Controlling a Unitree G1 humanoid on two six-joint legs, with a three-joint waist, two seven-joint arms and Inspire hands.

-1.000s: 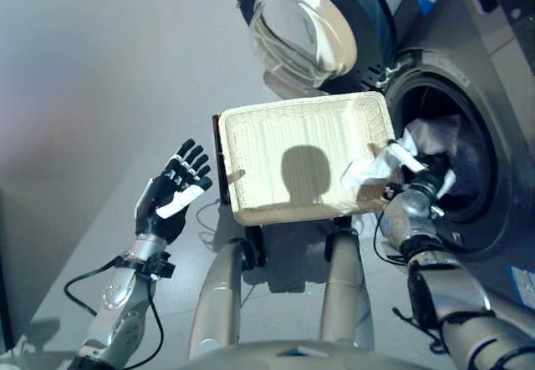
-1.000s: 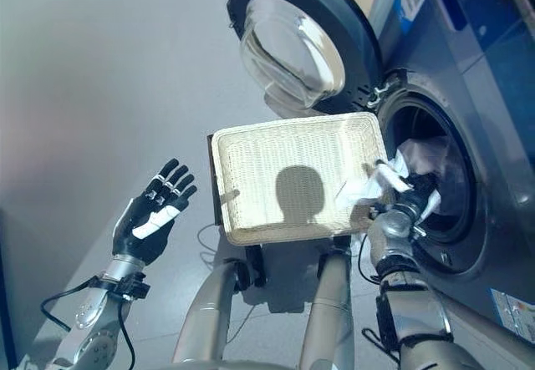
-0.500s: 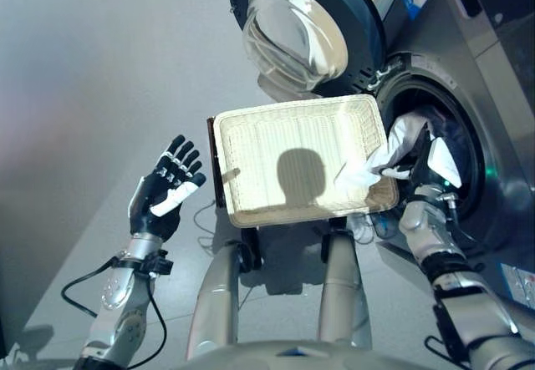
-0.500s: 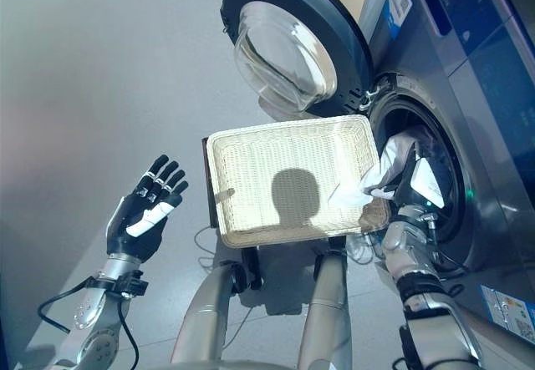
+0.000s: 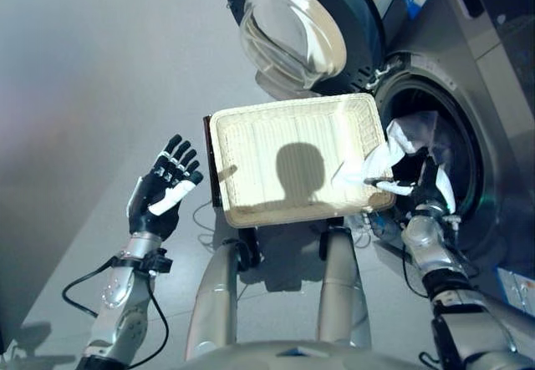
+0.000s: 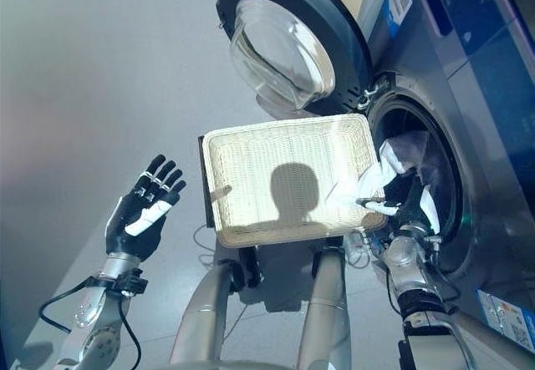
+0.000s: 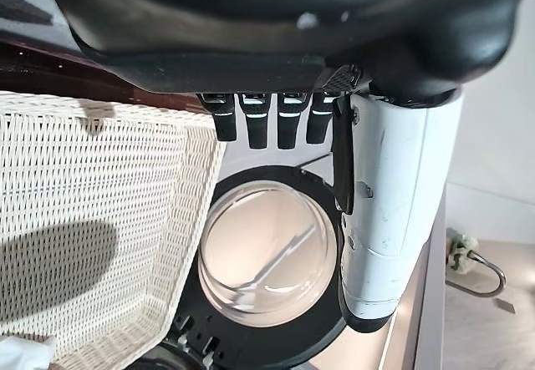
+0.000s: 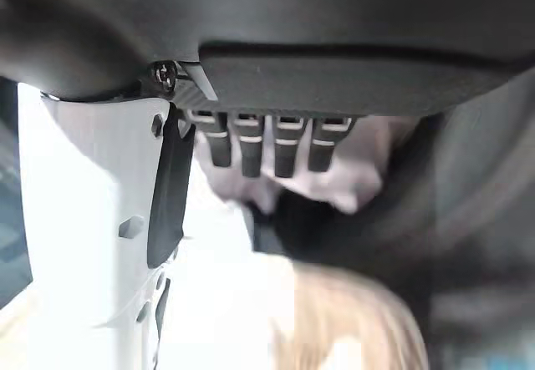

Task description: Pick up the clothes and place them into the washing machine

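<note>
A white cloth [image 5: 391,151] hangs out of the washing machine's drum mouth [image 5: 447,149], and its lower end lies on the right corner of the wicker basket [image 5: 251,161]. My right hand [image 5: 426,188] is at the lower rim of the drum mouth, just below the cloth. Its fingers are straight in the right wrist view [image 8: 334,69], with blurred white cloth [image 8: 334,178] past them. My left hand [image 5: 167,188] is open and raised, empty, to the left of the basket. The rest of the basket's inside is bare.
The machine's round glass door [image 5: 292,27] stands open behind the basket, and it also shows in the left wrist view [image 7: 267,253]. The basket rests on a low dark brown box [image 5: 209,165]. Grey floor [image 5: 92,78] lies to the left.
My right hand stayed open and moved a little at the drum mouth, where the white cloth was already hanging. My left hand stayed raised. The camera shifted slightly.
</note>
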